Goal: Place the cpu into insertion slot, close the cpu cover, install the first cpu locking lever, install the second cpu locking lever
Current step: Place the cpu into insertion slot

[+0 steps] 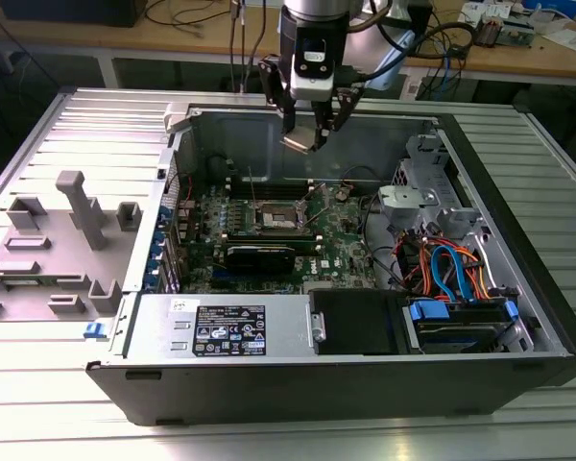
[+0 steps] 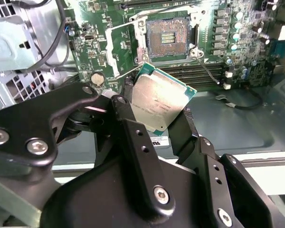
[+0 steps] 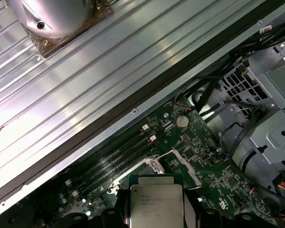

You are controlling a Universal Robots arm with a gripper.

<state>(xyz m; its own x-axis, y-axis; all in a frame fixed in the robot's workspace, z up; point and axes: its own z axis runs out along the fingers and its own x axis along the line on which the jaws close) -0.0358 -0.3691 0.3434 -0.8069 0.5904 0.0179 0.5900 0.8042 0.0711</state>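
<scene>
Black hand [image 2: 156,113] pinches the cpu [image 2: 161,97], held well above the insertion slot [image 2: 168,38].

We found the cpu [image 2: 162,97], a flat square chip with a dull silver-grey top and a green edge, tilted and clamped in the gripper [image 2: 156,113]. It hung above the insertion slot [image 2: 168,38], not touching it. The slot lay uncovered, black-rimmed with a tan-gold centre. The cpu cover [image 2: 118,53], a thin silvery frame, was swung open just beside the slot.
</scene>
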